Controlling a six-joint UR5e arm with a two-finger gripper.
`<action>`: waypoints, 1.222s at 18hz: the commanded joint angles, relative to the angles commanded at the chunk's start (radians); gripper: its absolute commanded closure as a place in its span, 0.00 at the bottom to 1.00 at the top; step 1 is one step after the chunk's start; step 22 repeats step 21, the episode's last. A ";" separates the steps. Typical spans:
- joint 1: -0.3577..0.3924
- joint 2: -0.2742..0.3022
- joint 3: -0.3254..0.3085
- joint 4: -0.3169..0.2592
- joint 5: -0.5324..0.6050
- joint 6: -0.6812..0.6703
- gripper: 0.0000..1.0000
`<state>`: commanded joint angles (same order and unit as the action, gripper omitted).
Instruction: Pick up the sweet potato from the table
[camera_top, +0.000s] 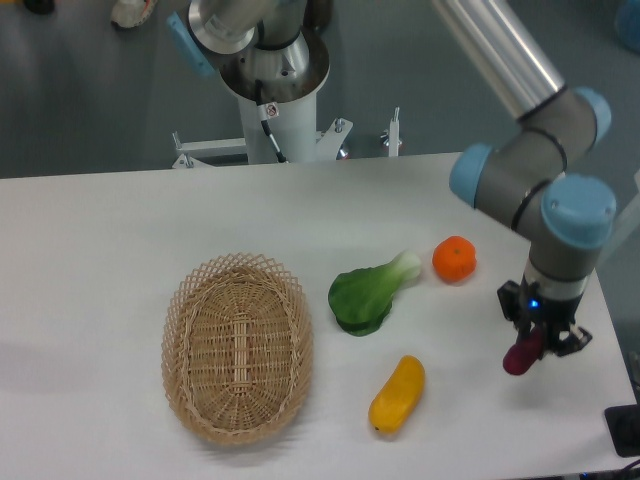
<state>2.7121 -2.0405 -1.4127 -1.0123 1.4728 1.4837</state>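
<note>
Half of the sweet potato (522, 356) is hidden inside the gripper (541, 340), whose fingers are clamped on it; it hangs tilted above the white table (110, 230) near the right edge. Grey floor lies behind.

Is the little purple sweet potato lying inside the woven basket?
No, the small dark reddish-purple sweet potato hangs in the robot's gripper near the right edge of the white table, far from the oval wicker basket.

The small dark reddish-purple oblong sweet potato (522, 355) hangs tilted, end down, above the flat white table (110, 230).
</note>
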 joint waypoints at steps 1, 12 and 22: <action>0.000 0.029 -0.003 -0.023 -0.014 -0.050 0.78; -0.014 0.103 -0.038 -0.074 -0.069 -0.121 0.78; -0.014 0.120 -0.066 -0.068 -0.072 -0.120 0.78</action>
